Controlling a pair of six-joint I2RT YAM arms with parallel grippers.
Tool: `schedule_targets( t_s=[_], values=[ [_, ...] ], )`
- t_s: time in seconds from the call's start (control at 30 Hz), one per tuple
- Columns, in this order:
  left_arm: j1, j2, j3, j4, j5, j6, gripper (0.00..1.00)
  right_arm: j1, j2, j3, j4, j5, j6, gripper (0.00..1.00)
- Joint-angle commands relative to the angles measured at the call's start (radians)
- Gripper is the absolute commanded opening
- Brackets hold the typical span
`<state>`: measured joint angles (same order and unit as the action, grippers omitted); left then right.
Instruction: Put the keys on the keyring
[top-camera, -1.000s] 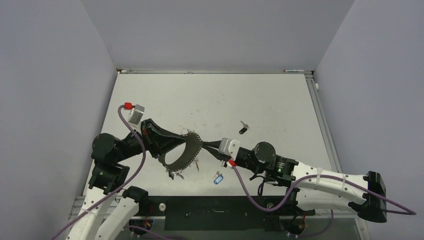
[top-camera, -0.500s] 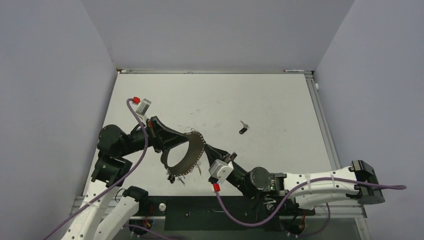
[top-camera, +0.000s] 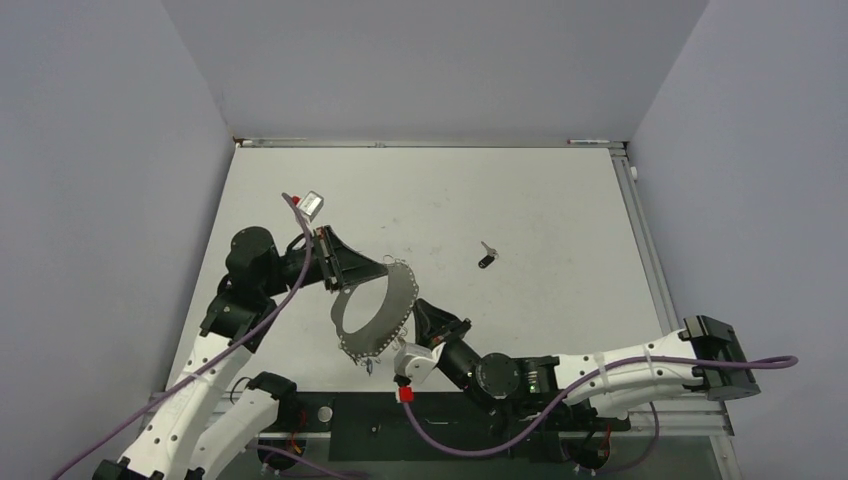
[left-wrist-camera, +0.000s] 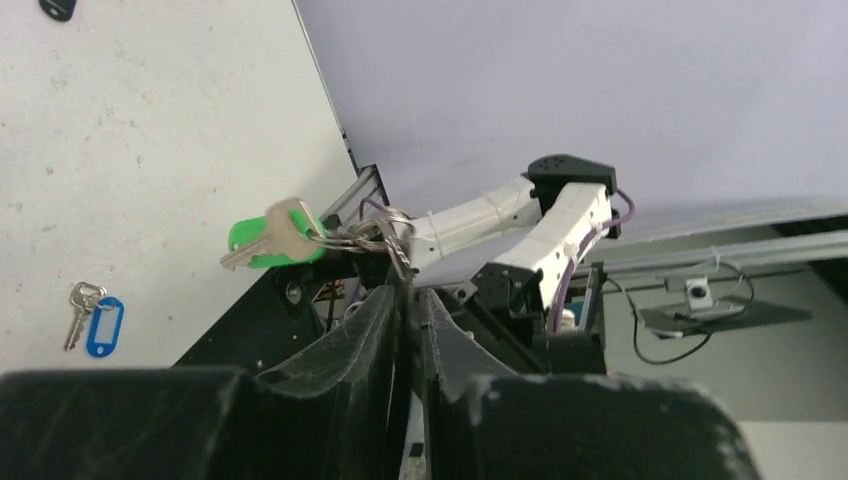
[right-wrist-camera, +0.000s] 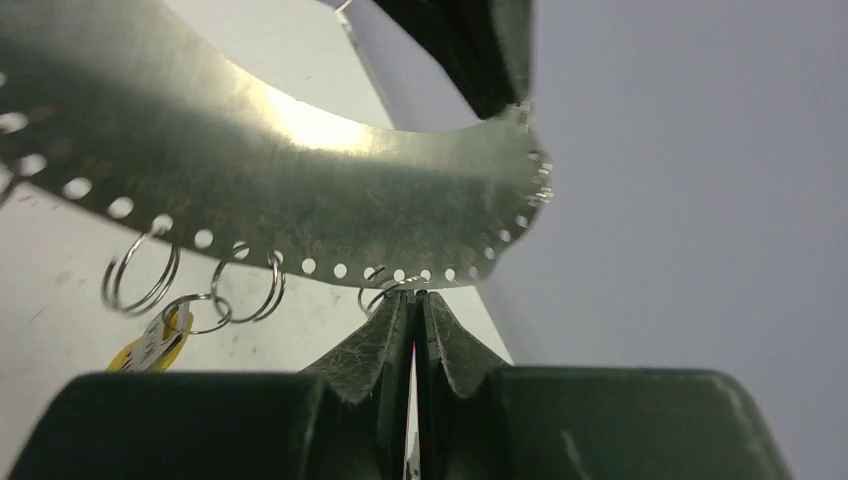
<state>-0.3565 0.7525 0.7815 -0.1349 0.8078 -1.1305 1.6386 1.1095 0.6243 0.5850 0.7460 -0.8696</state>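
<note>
Pinching the keyring (top-camera: 403, 295) edge-on in my left fingers (left-wrist-camera: 350, 340), I should brace it while my closed right fingers (right-wrist-camera: 365, 350) pry its split ring (right-wrist-camera: 383, 291).

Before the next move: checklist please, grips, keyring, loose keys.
1. Left gripper clamped on keyring: ok.
2. Right gripper shut at keyring's lower edge: ok.
3. Right gripper pinching a split ring: cannot tell.
4. Black key threaded: not ok, lies on table.
5. Blue-tagged key threaded: not ok, lies on table.
6. Green key hanging clear of table: ok.
</note>
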Motion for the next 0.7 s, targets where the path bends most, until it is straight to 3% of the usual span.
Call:
schedule_targets(
  t_s=[0.0,0.17,0.4,0.57,0.67],
  values=[
    [0.022,0.038,0.065,0.021,-0.061,-0.084,0.19,0.026,-0.024,0.067,-0.324,-0.056,0.178,0.05],
    [0.054,0.058,0.012,0.096,-0.047,-0.144,0.50,0.018,-0.040,0.158,-0.569,-0.132,0.395,0.05],
    [0.158,0.067,-0.003,0.092,-0.027,-0.054,0.62,-0.085,0.025,0.308,-0.846,-0.205,0.622,0.05],
    [0.168,0.073,0.015,-0.056,-0.144,0.207,0.70,-0.226,0.081,0.391,-0.923,-0.179,0.846,0.05],
    [0.165,0.053,0.018,-0.190,-0.310,0.380,0.79,-0.369,0.108,0.425,-1.003,-0.254,1.116,0.05]
  ],
)
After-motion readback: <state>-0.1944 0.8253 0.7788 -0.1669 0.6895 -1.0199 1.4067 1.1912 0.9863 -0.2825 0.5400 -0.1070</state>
